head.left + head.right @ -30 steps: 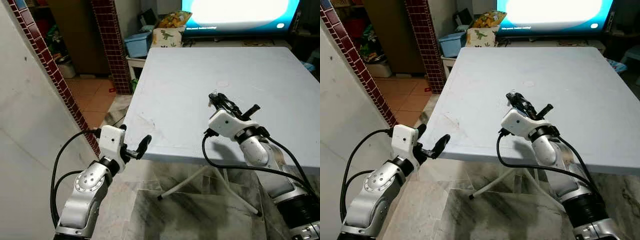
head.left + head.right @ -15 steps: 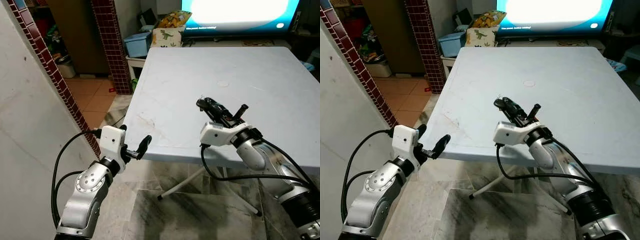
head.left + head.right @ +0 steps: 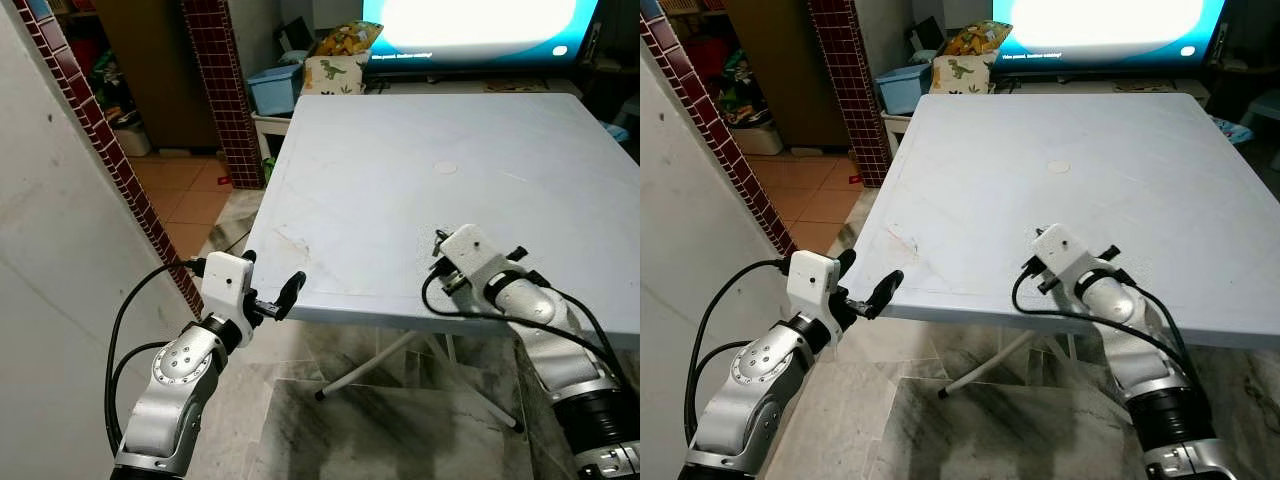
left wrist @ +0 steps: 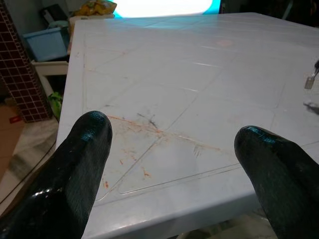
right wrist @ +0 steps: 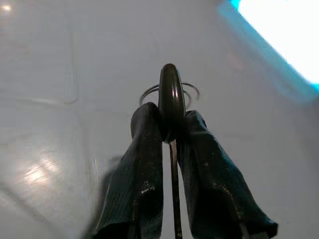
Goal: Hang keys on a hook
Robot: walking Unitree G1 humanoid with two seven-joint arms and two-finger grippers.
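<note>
My right gripper [image 5: 171, 118] is shut on the dark head of a bunch of keys [image 5: 171, 87]. A thin metal ring [image 5: 192, 90] shows behind the head, and a key blade runs down between the fingers. The right arm [image 3: 500, 285] holds the keys low over the near right part of the pale table [image 3: 400, 160]. One key [image 4: 310, 80] hangs just above the tabletop in the left wrist view. My left gripper [image 4: 174, 132] is open with nothing in it, just off the table's near left corner.
A white wall [image 3: 60, 260] with a red brick edge [image 3: 120, 160] stands close on my left. A brick pillar [image 3: 225, 90], a blue bin [image 3: 272, 88] and a lit screen [image 3: 480, 20] lie beyond the table. Metal table legs [image 3: 370, 370] cross below.
My right arm has drawn back and down toward the table's near edge with the keys, and its wrist has turned. The left arm has stayed put.
</note>
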